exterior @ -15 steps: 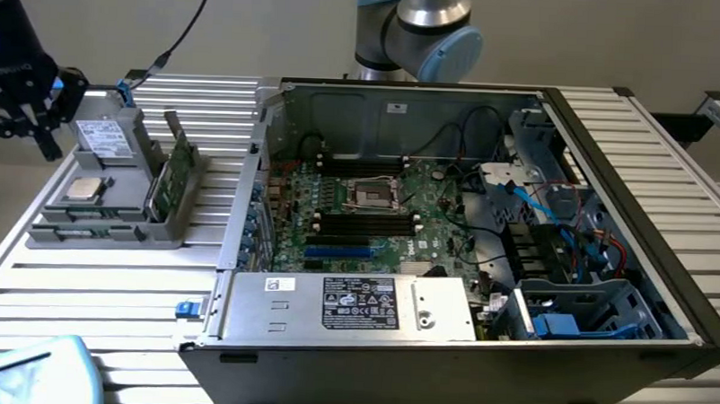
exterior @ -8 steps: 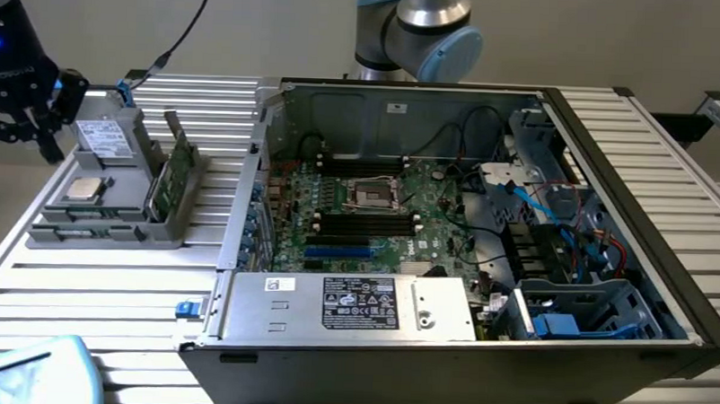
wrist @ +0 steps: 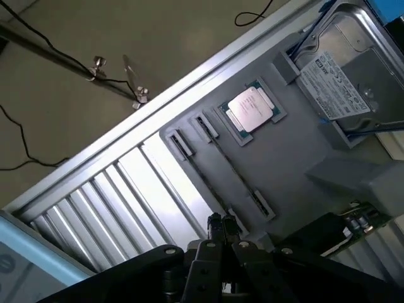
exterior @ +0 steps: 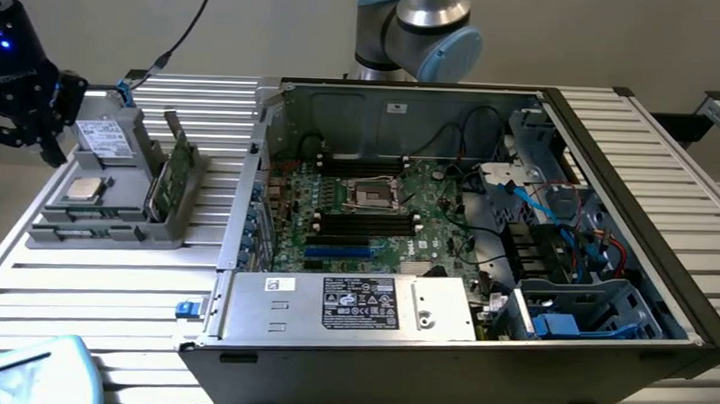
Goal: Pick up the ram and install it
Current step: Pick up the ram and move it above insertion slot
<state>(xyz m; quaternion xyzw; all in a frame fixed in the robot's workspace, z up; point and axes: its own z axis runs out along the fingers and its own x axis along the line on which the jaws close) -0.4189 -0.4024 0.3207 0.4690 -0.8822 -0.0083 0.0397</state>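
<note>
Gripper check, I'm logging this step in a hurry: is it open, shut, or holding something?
Gripper: shut, fingertips together, holding nothing.

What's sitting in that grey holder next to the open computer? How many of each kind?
Silver processor: 1
Hard drive: 1
Ram: 2
Wide green card: 1
Total: 5

grey tray, silver processor, green motherboard, black end effector.
</note>
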